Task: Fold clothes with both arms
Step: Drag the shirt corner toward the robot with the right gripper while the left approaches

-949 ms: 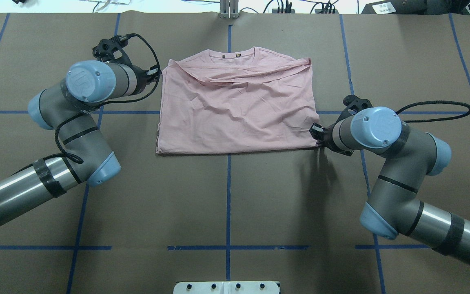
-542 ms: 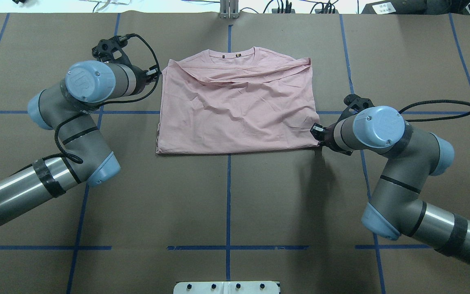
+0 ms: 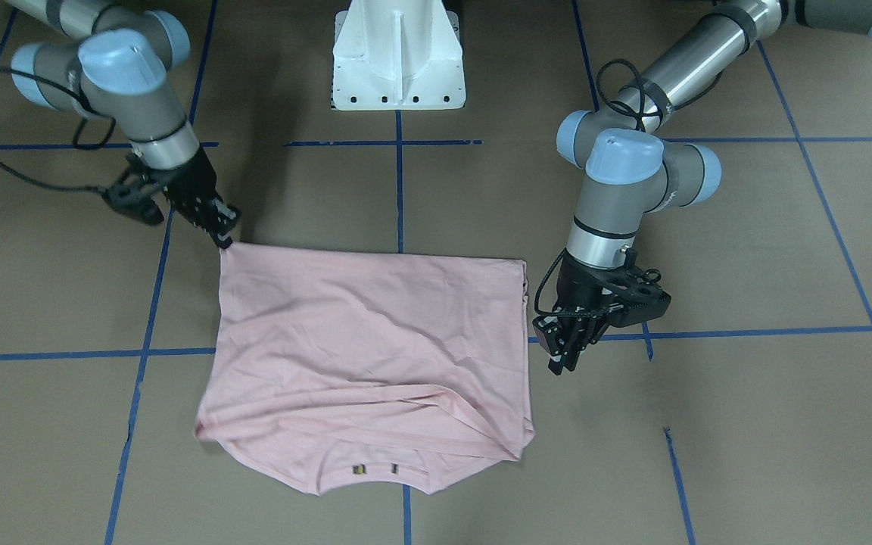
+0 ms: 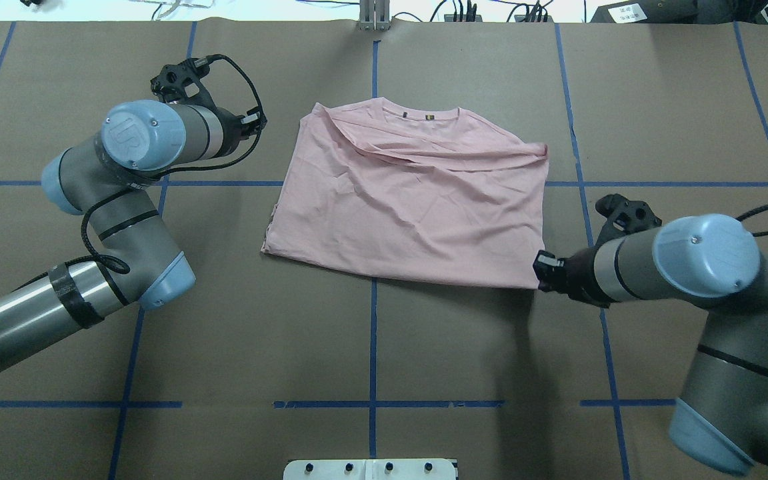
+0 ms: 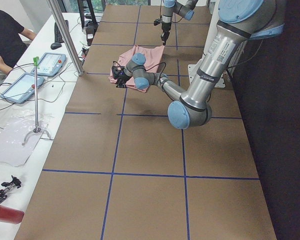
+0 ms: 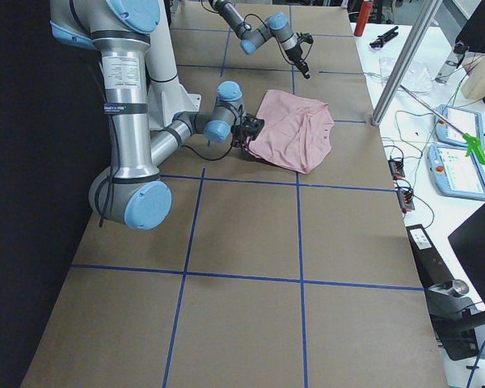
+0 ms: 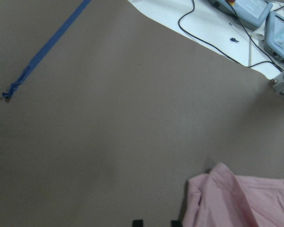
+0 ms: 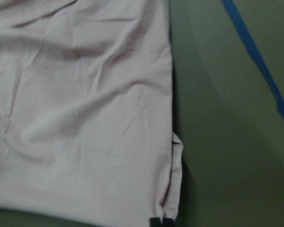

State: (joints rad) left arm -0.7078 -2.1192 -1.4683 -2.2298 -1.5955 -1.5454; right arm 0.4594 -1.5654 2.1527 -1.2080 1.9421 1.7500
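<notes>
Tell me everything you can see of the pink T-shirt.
The T-shirt is light pink, wrinkled cloth, lying skewed on the brown table, a folded ridge crossing below the collar. The collar, bearing a small dark label, points away from the robot. The right gripper pinches its near corner; the left gripper hangs beside it, not touching.

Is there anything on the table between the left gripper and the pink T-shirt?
Nothing visible. Only bare brown table lies between the left gripper and the nearest edge of the T-shirt. The two are apart, not touching.
</notes>
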